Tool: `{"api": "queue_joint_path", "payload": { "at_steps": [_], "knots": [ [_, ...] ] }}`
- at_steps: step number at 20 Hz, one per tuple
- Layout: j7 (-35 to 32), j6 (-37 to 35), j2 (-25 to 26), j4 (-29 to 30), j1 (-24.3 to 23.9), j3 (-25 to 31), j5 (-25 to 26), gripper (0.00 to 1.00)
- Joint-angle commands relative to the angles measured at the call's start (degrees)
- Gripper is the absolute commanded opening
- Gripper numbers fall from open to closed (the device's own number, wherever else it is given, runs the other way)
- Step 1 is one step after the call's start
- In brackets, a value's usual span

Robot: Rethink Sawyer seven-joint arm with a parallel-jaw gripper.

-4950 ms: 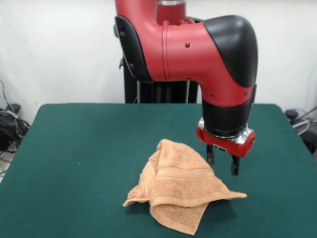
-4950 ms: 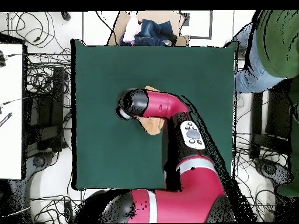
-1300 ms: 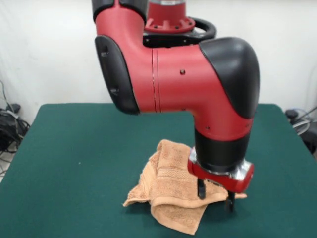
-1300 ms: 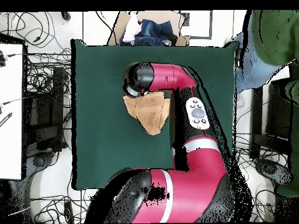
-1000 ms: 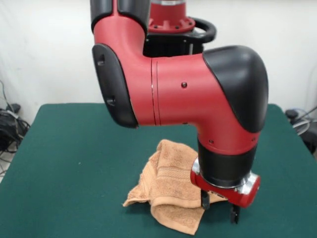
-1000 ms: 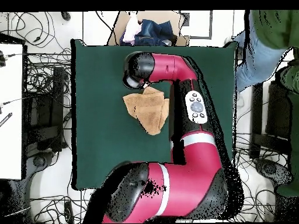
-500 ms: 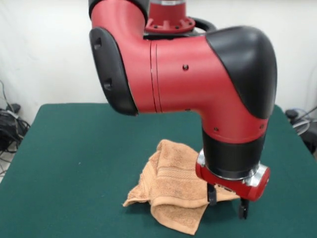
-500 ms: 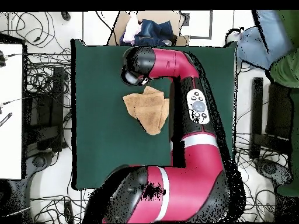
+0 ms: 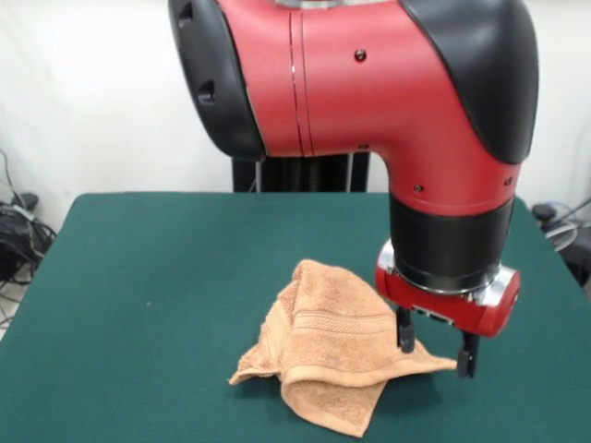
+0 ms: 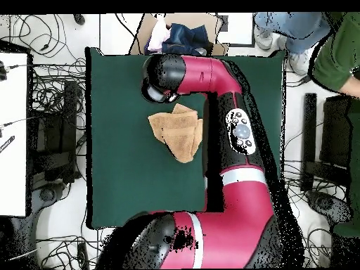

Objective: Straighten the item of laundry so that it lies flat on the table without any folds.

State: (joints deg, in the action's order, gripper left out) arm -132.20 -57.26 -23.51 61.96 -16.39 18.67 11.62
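Above the table [image 9: 138, 268], arm bent, wrist vertical, hand [image 9: 434, 346] fingers apart (empty), over crumpled towel [image 9: 323, 355] corner.

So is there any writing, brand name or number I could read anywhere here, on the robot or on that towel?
None can be read.
Red and black arm: no lettering or logo shows.
Button panel on the arm: its markings are too small to read.
Towel: only woven bands, no legible tag or label.
Hand: no marks visible.
Green table: no text or signs.
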Motion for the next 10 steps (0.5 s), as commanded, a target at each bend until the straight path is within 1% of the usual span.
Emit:
{"api": "queue_joint_path", "payload": {
  "at_steps": [1, 7, 10],
  "knots": [
    [1.88, 2.32, 0.04, 11.14, 0.18, 1.87, -0.82, 1.0],
    [1.92, 6.19, -0.2, 14.19, -0.61, 2.43, -0.44, 1.0],
    [2.13, 8.35, 0.44, 15.24, -1.16, 2.76, -0.15, 1.0]
  ]
}}
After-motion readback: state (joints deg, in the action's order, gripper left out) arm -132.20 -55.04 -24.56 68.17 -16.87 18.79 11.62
